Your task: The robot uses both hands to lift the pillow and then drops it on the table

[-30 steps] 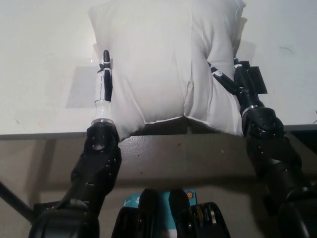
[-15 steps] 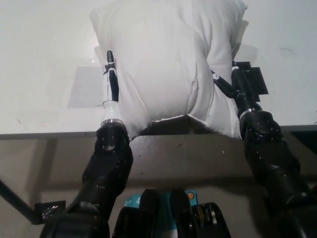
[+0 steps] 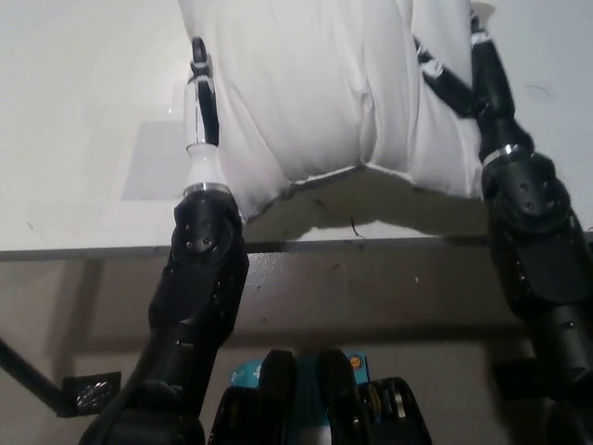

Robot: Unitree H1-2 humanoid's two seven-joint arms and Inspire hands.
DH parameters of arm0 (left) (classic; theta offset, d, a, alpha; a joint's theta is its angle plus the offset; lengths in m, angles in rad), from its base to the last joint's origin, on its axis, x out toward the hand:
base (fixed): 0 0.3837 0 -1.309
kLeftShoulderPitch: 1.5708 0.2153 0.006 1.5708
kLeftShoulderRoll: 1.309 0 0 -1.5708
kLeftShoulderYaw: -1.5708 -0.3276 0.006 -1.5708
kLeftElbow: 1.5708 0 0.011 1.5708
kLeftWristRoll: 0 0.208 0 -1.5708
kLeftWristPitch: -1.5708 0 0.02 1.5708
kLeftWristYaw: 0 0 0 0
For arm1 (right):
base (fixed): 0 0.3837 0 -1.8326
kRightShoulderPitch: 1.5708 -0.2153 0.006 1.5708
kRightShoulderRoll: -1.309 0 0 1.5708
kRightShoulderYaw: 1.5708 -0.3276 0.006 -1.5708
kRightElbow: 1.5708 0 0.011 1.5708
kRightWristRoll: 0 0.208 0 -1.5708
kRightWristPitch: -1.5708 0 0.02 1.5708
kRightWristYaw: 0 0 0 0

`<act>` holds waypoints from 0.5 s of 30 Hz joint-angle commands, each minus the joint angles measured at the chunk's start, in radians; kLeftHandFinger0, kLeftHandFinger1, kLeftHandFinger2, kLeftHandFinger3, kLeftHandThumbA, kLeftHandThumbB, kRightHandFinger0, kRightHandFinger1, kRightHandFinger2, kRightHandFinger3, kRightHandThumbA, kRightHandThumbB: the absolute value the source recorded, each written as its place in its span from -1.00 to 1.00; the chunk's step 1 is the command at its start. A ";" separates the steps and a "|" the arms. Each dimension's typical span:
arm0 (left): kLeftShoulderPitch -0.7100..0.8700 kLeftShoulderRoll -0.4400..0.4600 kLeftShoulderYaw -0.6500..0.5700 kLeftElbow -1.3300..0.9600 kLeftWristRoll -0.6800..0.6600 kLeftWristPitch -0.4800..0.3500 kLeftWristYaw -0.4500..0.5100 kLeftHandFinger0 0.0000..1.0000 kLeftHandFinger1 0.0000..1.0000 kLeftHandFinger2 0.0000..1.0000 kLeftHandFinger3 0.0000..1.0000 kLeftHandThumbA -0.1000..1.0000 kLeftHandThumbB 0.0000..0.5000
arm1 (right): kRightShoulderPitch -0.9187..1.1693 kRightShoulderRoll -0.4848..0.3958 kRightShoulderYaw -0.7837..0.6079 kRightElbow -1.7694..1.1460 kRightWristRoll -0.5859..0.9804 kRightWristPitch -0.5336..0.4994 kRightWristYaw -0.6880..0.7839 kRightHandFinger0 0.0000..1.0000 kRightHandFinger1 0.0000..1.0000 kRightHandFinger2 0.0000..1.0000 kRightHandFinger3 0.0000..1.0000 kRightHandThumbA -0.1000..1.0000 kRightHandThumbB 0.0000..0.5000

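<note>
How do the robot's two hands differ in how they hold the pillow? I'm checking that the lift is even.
The left hand is white and presses the pillow's left side; the right hand is black and presses its right side. The left hand shows as a narrow edge against the fabric, while the right hand's dark fingers dig visibly into it. Both clamp the pillow above the table.

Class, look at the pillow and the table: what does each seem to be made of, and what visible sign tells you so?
Pillow: likely white woven cloth over soft filling, matte; it creases, bulges and shows a stitched seam along its lower edge. Table: a hard, smooth, light top with a faint sheen, perhaps laminate or painted board; its flat surface takes the pillow's shadow, and its front edge is straight.
</note>
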 commanded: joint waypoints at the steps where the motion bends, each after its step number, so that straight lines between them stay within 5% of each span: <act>1: -0.240 -0.114 -0.135 -0.413 0.091 0.115 -0.060 1.00 1.00 1.00 1.00 1.00 -0.21 | -0.209 0.042 0.070 -0.444 -0.079 0.128 0.027 1.00 1.00 1.00 1.00 1.00 0.88; 6: -0.269 -0.103 -0.154 -0.510 0.157 0.163 -0.032 1.00 1.00 1.00 1.00 1.00 -0.02 | -0.225 0.027 0.055 -0.525 -0.082 0.138 0.008 1.00 1.00 1.00 1.00 1.00 1.00; 10: -0.236 -0.100 -0.164 -0.539 0.168 0.166 -0.024 1.00 1.00 1.00 1.00 1.00 -0.11 | -0.173 0.012 0.068 -0.526 -0.093 0.132 0.011 1.00 1.00 1.00 1.00 1.00 0.78; 12: -0.217 -0.099 -0.164 -0.530 0.163 0.157 -0.016 1.00 1.00 1.00 1.00 1.00 -0.14 | -0.138 0.011 0.069 -0.523 -0.089 0.164 0.014 1.00 1.00 1.00 1.00 1.00 0.91; 15: -0.205 -0.095 -0.164 -0.525 0.156 0.156 -0.007 1.00 1.00 1.00 1.00 1.00 -0.19 | -0.114 0.008 0.076 -0.499 -0.098 0.163 0.015 1.00 1.00 1.00 1.00 1.00 0.83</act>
